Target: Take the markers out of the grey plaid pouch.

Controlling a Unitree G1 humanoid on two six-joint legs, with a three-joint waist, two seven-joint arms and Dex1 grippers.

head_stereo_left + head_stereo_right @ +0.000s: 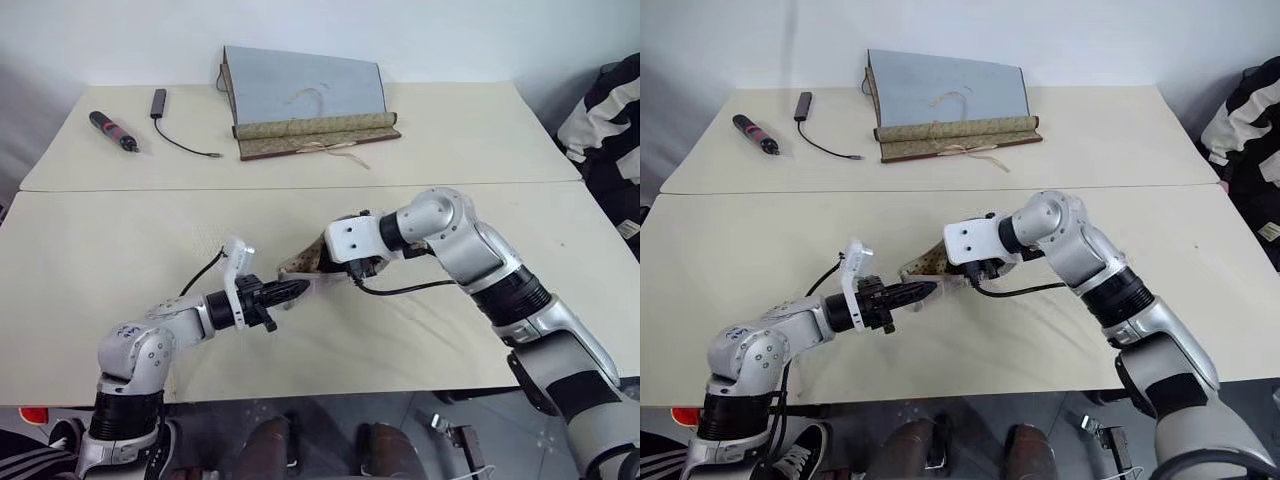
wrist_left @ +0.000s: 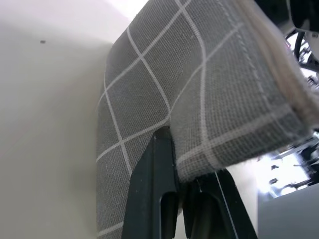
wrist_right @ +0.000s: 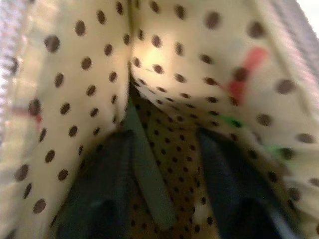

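While the left claw [image 1: 285,291] stays out of the reaching and simply pinches a corner of the grey plaid pouch [image 2: 199,94] hard between its shut fingers, holding the pouch up off the desk [image 1: 120,260], the whole job hangs on that one thin fold of cloth: if the fabric creeps out of the pinch, the pouch will probably drop or swing and its mouth will close on whatever is inside. Further right, the right claw [image 3: 164,174] is pushed into the pouch's open mouth with its fingers spread apart, nothing gripped between them, the tan dotted lining [image 3: 75,99] close on both sides. Ahead of its fingertips, deeper in the pouch, a red streak [image 3: 244,74] and smaller green flecks show against the lining; these are likely ink stains, though they are too blurred to be sure. They lie off to one side of the gap between the fingers, but a long grey-green stick, likely a marker, lies in line with it, so a closing now could catch the stick, though tugging the lining could pull the pouch out of the left claw's hold. At the desk's far side lie a black pen-like tool [image 1: 113,130], a small black cable [image 1: 175,135] and a grey-blue scroll mat [image 1: 305,100], well apart from the work.
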